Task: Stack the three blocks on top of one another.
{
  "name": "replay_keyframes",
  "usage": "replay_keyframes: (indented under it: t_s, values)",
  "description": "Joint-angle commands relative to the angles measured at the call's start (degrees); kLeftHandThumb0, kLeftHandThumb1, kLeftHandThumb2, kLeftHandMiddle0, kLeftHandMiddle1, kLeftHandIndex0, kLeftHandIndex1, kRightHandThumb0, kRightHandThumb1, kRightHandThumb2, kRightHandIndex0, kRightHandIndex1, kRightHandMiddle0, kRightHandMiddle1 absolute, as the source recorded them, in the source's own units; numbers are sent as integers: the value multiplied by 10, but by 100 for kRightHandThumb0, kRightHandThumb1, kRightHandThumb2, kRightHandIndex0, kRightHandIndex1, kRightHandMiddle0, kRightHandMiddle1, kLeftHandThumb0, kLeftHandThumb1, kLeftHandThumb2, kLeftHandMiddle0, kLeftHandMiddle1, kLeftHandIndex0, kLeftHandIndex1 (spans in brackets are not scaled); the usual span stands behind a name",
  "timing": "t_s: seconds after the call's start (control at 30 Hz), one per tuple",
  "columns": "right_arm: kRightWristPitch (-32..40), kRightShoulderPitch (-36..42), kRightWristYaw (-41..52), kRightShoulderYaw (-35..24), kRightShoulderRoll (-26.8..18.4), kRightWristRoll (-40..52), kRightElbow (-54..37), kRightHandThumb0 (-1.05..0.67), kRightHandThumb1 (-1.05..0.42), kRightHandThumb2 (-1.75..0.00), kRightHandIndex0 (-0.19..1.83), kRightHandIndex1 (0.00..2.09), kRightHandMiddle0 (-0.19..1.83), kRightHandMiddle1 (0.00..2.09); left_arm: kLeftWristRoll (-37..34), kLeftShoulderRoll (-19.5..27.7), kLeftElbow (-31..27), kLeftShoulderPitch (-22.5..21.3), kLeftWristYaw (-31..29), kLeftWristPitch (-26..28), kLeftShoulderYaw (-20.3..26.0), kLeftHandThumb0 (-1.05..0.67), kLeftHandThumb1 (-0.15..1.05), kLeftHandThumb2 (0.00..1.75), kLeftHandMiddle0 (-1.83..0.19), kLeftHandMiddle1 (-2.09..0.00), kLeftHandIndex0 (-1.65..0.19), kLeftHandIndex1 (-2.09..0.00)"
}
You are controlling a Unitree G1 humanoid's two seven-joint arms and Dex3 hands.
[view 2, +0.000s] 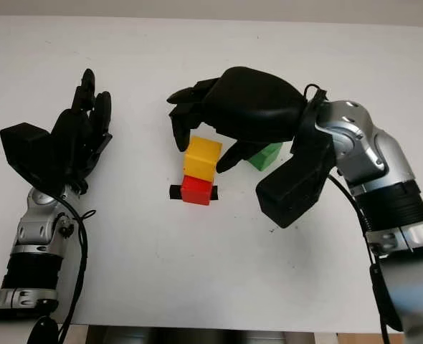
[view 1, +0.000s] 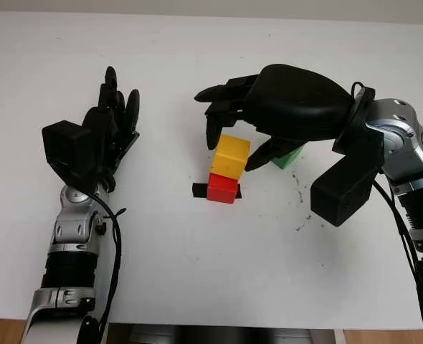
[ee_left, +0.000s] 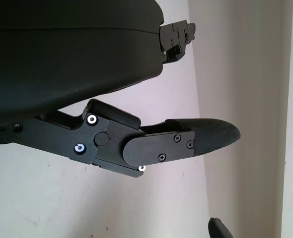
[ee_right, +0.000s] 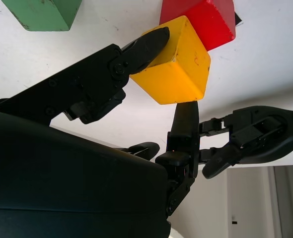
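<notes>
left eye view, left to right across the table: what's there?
left hand, open → red block with yellow block on top, gripped by right hand → green block

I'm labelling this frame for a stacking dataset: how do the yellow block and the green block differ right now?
The yellow block sits on top of the red block; the green block stands alone on the table. The right hand is shut on the yellow block, a finger on either side, while the green block is ungrasped, partly hidden behind that hand. Both are similar-looking cubes. The left hand is open, off to the side.
</notes>
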Motion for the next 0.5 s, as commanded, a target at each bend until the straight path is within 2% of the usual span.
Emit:
replay_keyframes:
  t_s: [0.0, 0.47]
  values:
    - [-7, -12, 3, 1, 0, 13, 2, -33, -93, -6, 39, 6, 47, 149, -1, -3, -11, 7, 0, 0, -2, -73, 105, 53, 19, -3, 19, -1]
    - [-13, -5, 18, 1, -2, 26, 3, -28, -97, -7, 40, 6, 46, 153, 1, -6, -24, 15, 6, 10, -4, -73, 105, 53, 19, -1, 19, 0]
